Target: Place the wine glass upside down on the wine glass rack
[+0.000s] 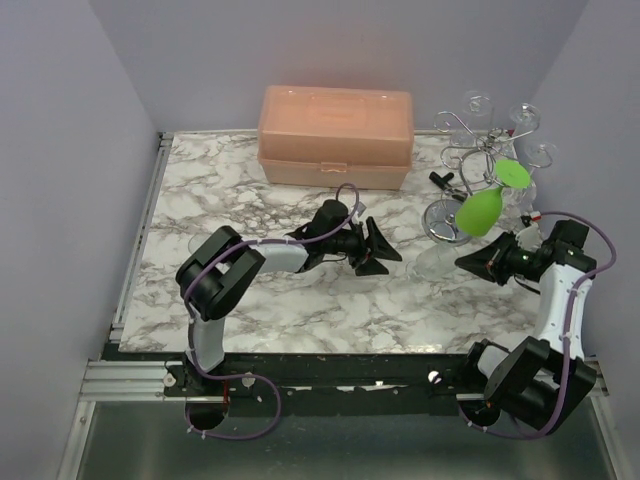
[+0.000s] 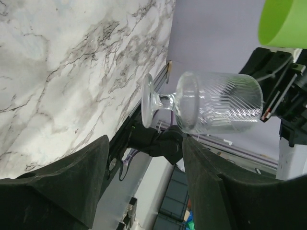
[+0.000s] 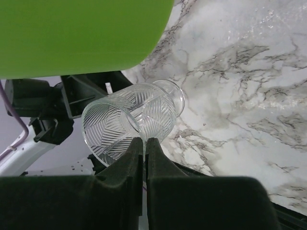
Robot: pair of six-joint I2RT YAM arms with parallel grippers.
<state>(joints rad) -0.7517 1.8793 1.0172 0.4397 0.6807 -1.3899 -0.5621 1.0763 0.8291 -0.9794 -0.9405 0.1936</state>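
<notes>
A clear ribbed wine glass (image 1: 432, 262) (image 2: 218, 109) (image 3: 129, 127) is tipped on its side above the marble table (image 1: 300, 310), its foot (image 2: 148, 99) toward my left gripper. My right gripper (image 1: 478, 262) (image 3: 144, 142) is shut on the wall of its rim, one finger inside the bowl and one outside. My left gripper (image 1: 388, 250) (image 2: 146, 148) is open just left of the glass, with nothing between its fingers. The wine glass rack (image 1: 478, 165) stands at the back right, its round shiny base (image 1: 445, 220) beside the glass. A green glass (image 1: 483, 210) (image 2: 283, 21) (image 3: 81, 33) hangs from it.
A peach plastic box (image 1: 335, 135) sits at the back of the table. Clear glasses (image 1: 478, 105) hang on the rack's far arms. Lilac walls close in the back and the left side.
</notes>
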